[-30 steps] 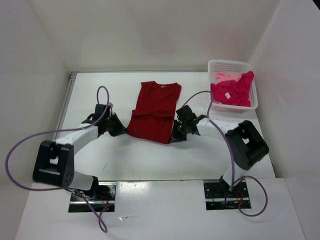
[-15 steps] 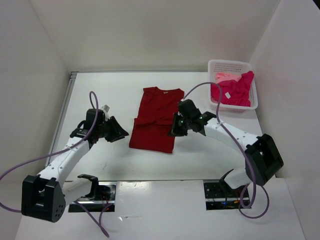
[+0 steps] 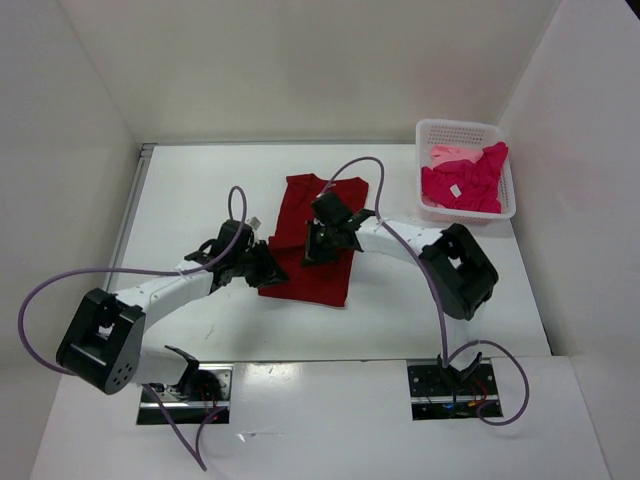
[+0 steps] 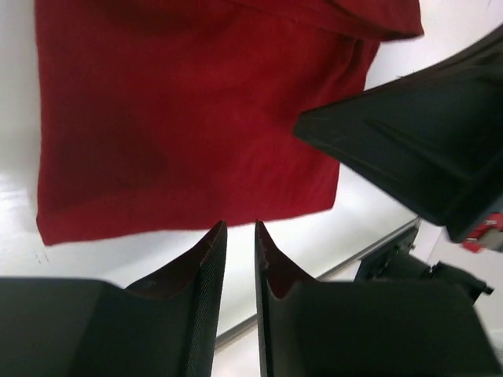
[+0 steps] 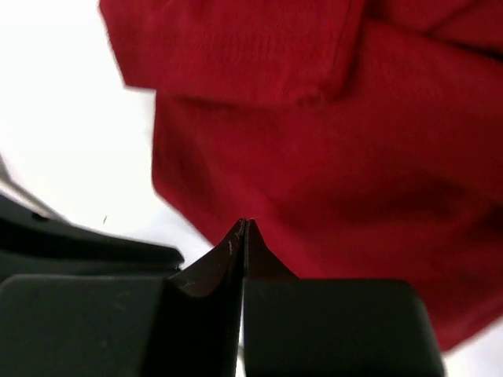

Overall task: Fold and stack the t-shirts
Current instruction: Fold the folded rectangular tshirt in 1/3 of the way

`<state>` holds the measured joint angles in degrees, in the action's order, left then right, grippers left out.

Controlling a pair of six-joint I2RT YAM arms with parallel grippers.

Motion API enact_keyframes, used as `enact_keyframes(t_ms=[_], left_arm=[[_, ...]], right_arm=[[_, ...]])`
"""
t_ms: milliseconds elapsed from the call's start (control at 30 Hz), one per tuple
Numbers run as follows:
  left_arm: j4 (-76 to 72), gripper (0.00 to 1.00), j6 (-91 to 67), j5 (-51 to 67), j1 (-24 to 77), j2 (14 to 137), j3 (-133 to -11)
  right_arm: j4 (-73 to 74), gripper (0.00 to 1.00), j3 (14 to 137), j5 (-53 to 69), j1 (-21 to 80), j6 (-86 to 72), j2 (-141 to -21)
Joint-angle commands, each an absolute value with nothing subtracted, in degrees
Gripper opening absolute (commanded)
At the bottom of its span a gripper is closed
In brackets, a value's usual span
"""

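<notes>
The dark red shirt [image 3: 312, 285] lies in the middle of the top view, sleeves tucked in, partly folded. The right gripper [image 5: 242, 228] is over it, tips pressed together w/ no cloth seen between. The left gripper [image 4: 236, 232] sits just beside the shirt's lower left edge, tips a bit apart, nothing in them.

Risk: if the tips pinch only the top layer, the fold may slide & bunch up. Closed tips could also drag the cloth crooked.

The white basket [image 3: 455, 127], upper right, holds a bright pink shirt [image 3: 470, 190] & a pale pink shirt [image 3: 450, 155], both crumpled.
</notes>
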<state>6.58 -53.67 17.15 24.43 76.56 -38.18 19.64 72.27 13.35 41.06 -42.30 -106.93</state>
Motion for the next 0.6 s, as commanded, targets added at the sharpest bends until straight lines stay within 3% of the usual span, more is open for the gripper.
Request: enact_keyframes(t_ms=[0,567], left_arm=[[1.62,0.28,-55.2,15.21,24.43,77.61,-36.31],[0.35,0.32,-52.47,11.78,24.43,84.99,-31.38]], right_arm=[[16.18,0.0,75.58,9.86,41.66,-41.4,-110.2],[16.08,0.0,82.71,3.44,40.82,-41.4,-117.77]])
